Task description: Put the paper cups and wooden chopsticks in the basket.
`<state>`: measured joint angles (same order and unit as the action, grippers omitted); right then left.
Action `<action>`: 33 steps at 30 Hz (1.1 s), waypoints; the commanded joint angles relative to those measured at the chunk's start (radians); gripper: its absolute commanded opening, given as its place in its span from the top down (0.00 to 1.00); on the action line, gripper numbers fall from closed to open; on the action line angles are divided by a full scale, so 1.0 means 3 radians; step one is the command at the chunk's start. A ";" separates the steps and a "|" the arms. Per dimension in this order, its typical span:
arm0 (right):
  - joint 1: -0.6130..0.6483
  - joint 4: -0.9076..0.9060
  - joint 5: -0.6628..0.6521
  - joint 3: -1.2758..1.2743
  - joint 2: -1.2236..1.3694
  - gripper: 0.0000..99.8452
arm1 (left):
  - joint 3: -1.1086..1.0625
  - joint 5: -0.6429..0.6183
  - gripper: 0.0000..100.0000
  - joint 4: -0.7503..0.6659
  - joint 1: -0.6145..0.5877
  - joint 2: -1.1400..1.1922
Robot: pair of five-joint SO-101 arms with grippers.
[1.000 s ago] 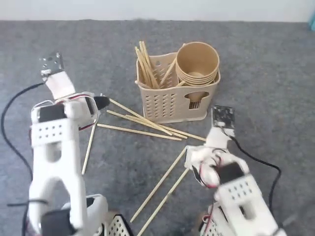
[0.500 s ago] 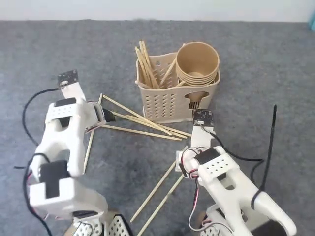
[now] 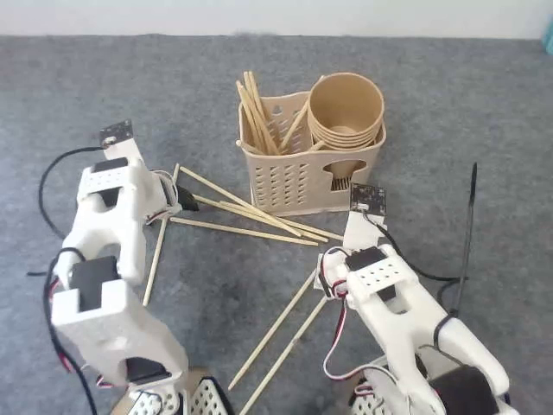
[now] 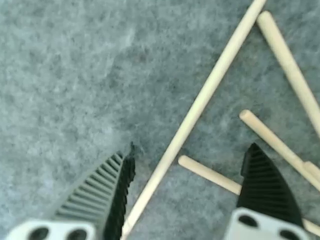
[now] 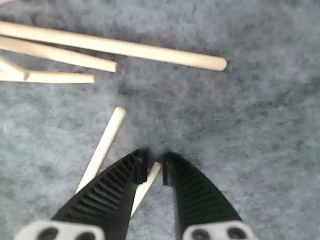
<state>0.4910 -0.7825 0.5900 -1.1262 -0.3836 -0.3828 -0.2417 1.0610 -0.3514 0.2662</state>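
The beige perforated basket [image 3: 294, 181] stands on the grey carpet with stacked paper cups [image 3: 346, 105] and several chopsticks [image 3: 257, 112] inside. More chopsticks [image 3: 246, 231] lie loose in front of it. My left gripper [image 3: 183, 206] is low over their left ends. In the left wrist view it [image 4: 192, 150] is open, straddling one long chopstick [image 4: 200, 107]. My right gripper [image 3: 326, 278] sits at the top ends of two chopsticks [image 3: 276, 333] that run toward the front edge. In the right wrist view it [image 5: 154, 159] is shut on the end of one chopstick [image 5: 146, 184].
A black cable [image 3: 467, 233] rises at the right of the right arm. A second cable [image 3: 47, 194] loops left of the left arm. Other chopstick ends [image 5: 60, 59] lie just beyond the right gripper.
Both arms have swung down from raised poses. The left gripper dropped over the chopsticks' left ends, and the right gripper came down onto a chopstick end.
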 commanded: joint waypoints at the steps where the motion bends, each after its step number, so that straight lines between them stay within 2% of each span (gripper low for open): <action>1: 0.0033 0.0125 0.0051 0.0143 0.0095 0.99 | 0.0161 -0.0031 0.68 0.0061 -0.0020 -0.0010; 12: -0.0161 -0.1005 -0.0460 0.0629 -0.0401 0.99 | 0.0161 -0.0020 0.68 0.0128 -0.0020 -0.0010; 20: -0.0151 -0.1107 -0.0542 0.0680 -0.0616 0.99 | 0.0161 -0.0020 0.68 0.0128 -0.0026 -0.0010; 28: -0.0396 -0.1665 -0.0598 0.1453 -0.1056 0.99 | 0.0182 0.0000 0.68 0.0107 -0.0005 -0.0041; 30: -0.0463 -0.1818 -0.0742 0.1698 -0.1337 0.99 | 0.0228 0.0215 0.68 0.0036 0.0015 -0.0066; 33: -0.0565 -0.1936 -0.0829 0.2015 -0.1782 0.99 | 0.0269 0.0788 0.68 -0.0312 -0.0066 -0.0077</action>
<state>0.3575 -1.3318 0.3767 -0.6460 -0.7702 -0.3521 -0.1435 1.0533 -0.3514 0.2723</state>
